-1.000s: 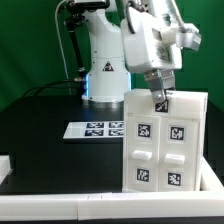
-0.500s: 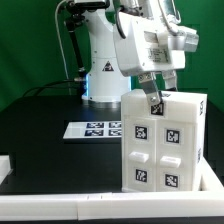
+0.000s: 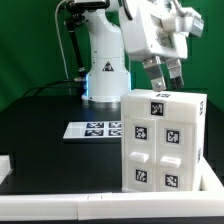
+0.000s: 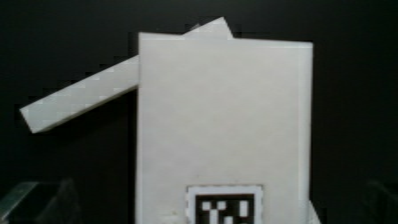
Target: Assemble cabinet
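Black worktop (image 3: pixel 40 130). Marker board (image 3: pixel 95 128) lies flat toward the exterior view's left, at the arm's base. Cabinet (image 3: pixel 165 145) stands upright at the exterior view's right, near the front edge, tagged door panels facing the camera. Gripper (image 3: pixel 163 80) hangs just above its top, apart from it; jaws fully open, holding nothing. Judgement: box looks largely assembled. Wrist view shows a slanted white piece (image 4: pixel 89 95) beside it, possibly unseated; remaining steps unclear.

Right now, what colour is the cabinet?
White, with black-and-white tags; the cabinet shows best in the exterior view.
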Controlling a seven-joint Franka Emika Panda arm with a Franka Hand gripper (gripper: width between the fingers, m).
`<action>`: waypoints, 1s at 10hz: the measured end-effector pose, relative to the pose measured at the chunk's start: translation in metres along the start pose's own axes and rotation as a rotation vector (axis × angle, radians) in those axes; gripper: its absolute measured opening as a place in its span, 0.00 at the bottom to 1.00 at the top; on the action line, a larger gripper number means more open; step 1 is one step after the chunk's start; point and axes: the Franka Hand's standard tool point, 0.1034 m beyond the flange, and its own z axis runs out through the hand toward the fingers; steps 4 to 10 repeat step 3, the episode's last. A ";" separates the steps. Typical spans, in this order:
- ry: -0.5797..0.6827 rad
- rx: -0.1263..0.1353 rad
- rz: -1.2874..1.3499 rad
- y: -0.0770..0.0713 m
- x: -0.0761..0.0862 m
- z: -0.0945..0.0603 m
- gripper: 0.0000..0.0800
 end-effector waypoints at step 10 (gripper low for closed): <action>0.001 -0.002 -0.017 0.001 0.000 0.001 1.00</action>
